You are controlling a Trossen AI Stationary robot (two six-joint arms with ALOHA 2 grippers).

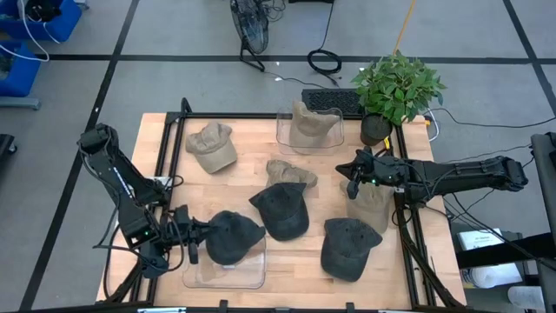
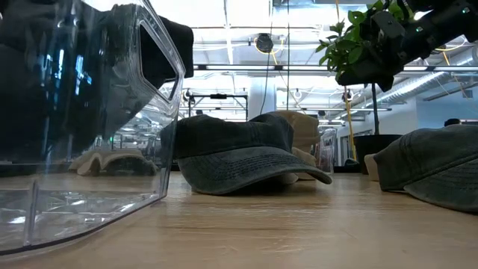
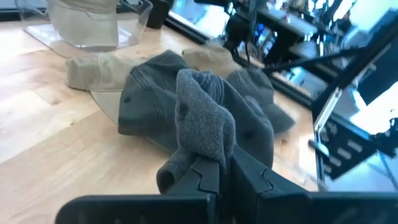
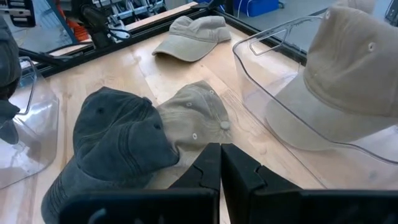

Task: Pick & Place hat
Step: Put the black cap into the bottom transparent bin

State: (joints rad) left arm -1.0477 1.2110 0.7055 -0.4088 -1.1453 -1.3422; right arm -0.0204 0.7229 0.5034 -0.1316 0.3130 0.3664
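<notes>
**Left tool holds a dark cap over the near bin**

On the left of the wooden bench (image 1: 252,139), the left tool (image 1: 193,236) pinches a fold of a dark grey cap (image 1: 233,236); in the left wrist view its fingers are pressed on the bunched fabric (image 3: 202,124). The cap sits over the clear plastic bin (image 1: 228,265) at the near left of the bench; whether it rests on the bin floor cannot be told. In the low view this bin (image 2: 97,149) fills the left side, with dark fabric showing through its wall.

Behind it, a tan cap (image 1: 212,145) lies alone at the far left of the bench. Toward the middle, a second dark cap (image 1: 283,209) lies flat, touching a crumpled tan cap (image 1: 291,170) just behind it; the right wrist view shows these 2 overlapping (image 4: 118,134) (image 4: 196,112). Farther back stands a second clear bin (image 1: 309,130) with a tan cap (image 1: 308,120) inside it.

Right of middle, a third dark cap (image 1: 349,248) lies near the front edge. The right tool (image 1: 354,174) hangs above the bench near the far bin, fingers pressed together on nothing, as the right wrist view shows (image 4: 221,165). Under the right arm lies another tan cap (image 1: 371,202). A potted plant (image 1: 395,87) stands at the far right corner.
</notes>
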